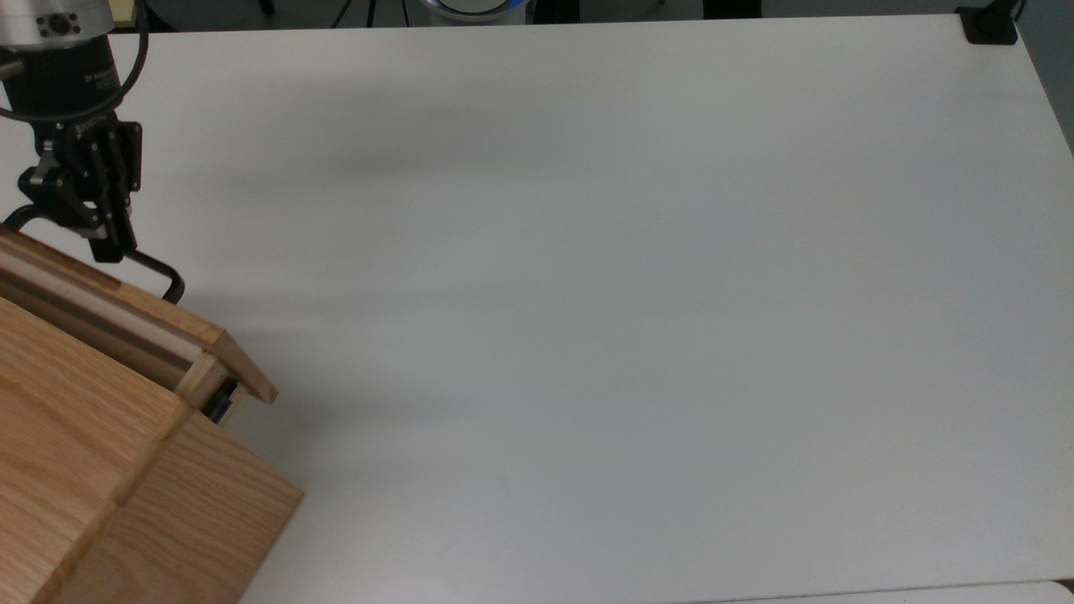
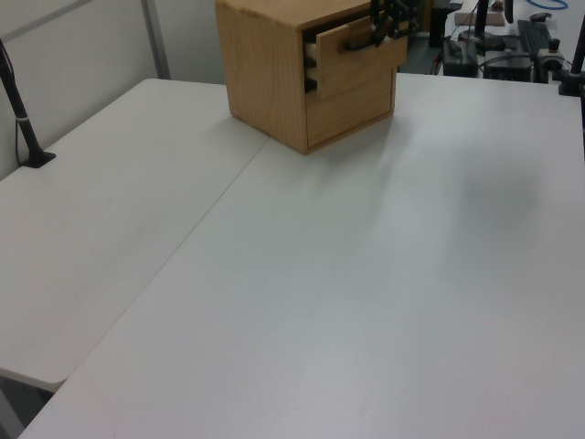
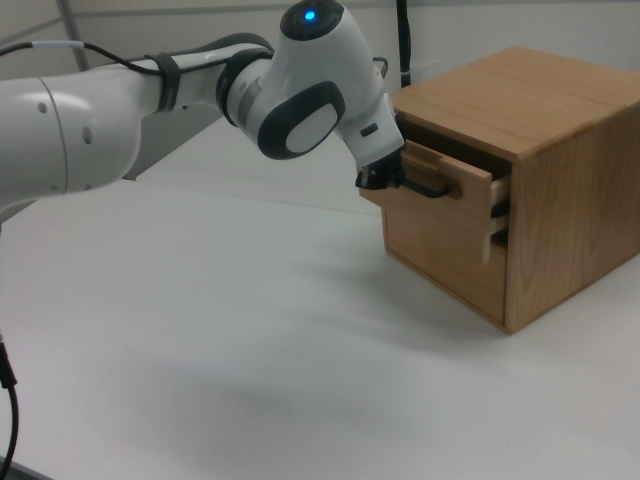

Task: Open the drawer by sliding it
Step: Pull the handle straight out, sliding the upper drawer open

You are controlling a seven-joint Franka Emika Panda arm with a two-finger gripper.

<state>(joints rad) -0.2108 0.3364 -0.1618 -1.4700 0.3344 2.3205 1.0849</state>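
The upper drawer of the oak cabinet stands partly pulled out at the top view's lower left. A dark gap shows behind its front panel. My gripper is shut on the drawer's black bar handle. In the left view the drawer front juts out past the cabinet, with the gripper at the handle. In the right view the gripper holds the handle on the drawer front, and a side rail shows.
The lower drawer sits flush in the cabinet. The white table stretches wide to the top view's right. A black clamp sits at its far right corner. A black post stands at the left view's left edge.
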